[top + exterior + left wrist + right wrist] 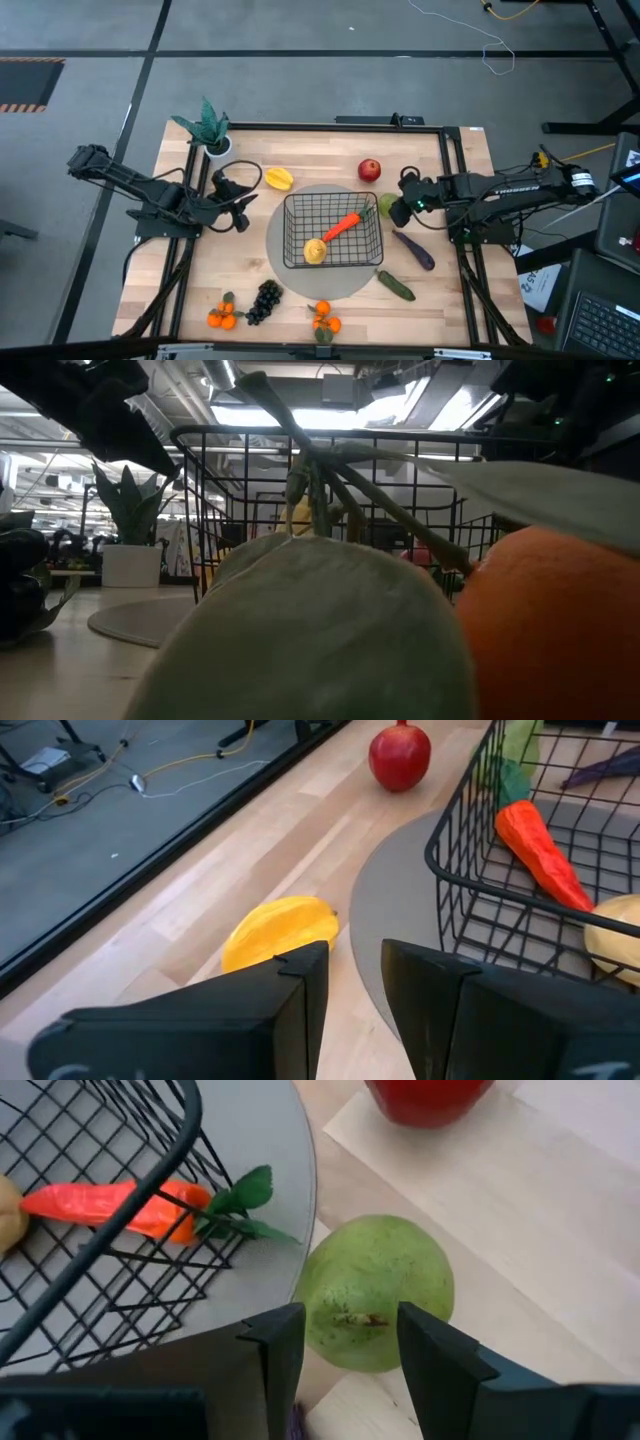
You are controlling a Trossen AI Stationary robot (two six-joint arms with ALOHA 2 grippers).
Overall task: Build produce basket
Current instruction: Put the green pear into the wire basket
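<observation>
My right claw (345,1342) hovers over the green pear (375,1288), fingers apart, nothing held. The pear sits just beside the basket (333,230), toward the worktop's right edge. Left claw (352,982) is open too, near the starfruit (278,932) on the basket's far-left side. Carrot (343,224) and onion (315,250) already lie inside. Risk as I see it: the round pear squirts sideways when I pinch, or I clip the mesh wall.

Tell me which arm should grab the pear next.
Right. The right gripper hangs open over the pear, beside the basket. The left gripper is across the basket, by the starfruit.
</observation>
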